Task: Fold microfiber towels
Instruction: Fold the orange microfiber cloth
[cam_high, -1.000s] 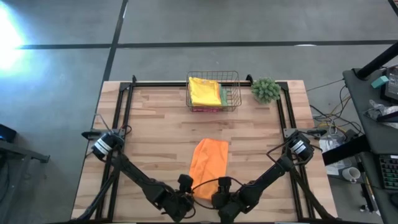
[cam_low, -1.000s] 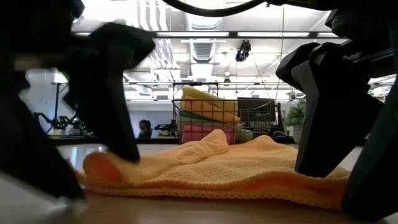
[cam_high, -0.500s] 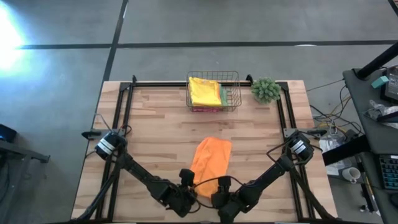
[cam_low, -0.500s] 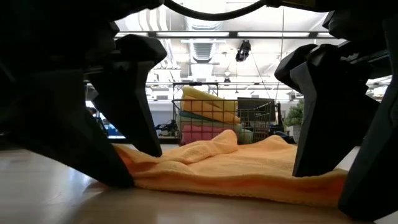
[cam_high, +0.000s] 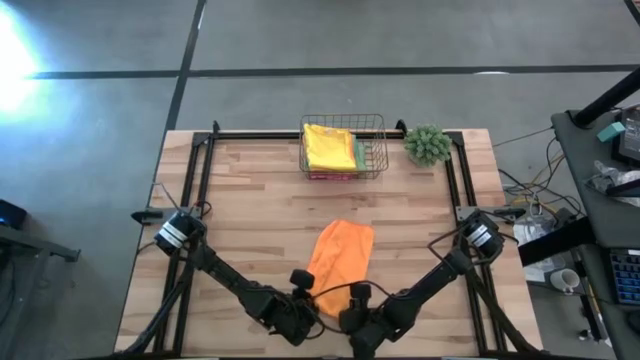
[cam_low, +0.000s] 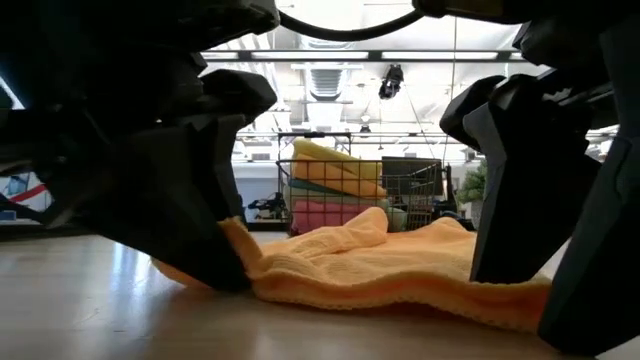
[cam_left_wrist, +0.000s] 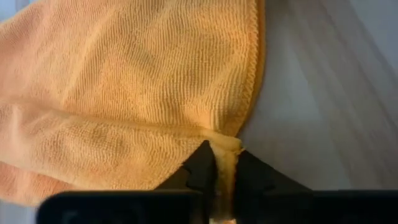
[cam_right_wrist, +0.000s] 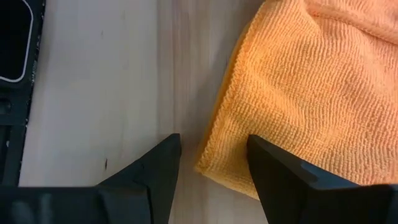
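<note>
An orange towel (cam_high: 340, 255) is seen lying rumpled on the wooden table (cam_high: 250, 210), toward the near edge, between the two arms. Its near left corner is pinched between the pressed-together fingers of the left gripper (cam_left_wrist: 224, 163), as the left wrist view shows; the fingertips themselves are plainly visible on either side of the fabric. The right gripper (cam_right_wrist: 211, 155) is held with its fingers spread, set on either side of the towel's near right corner, with no grip visible.

At the far edge, a wire basket (cam_high: 343, 147) is filled with folded towels; only the yellow towel (cam_high: 329, 147) on top is plainly seen from above, the pink and green layers below being largely covered. A small green plant (cam_high: 427, 144) stands beside the basket.
</note>
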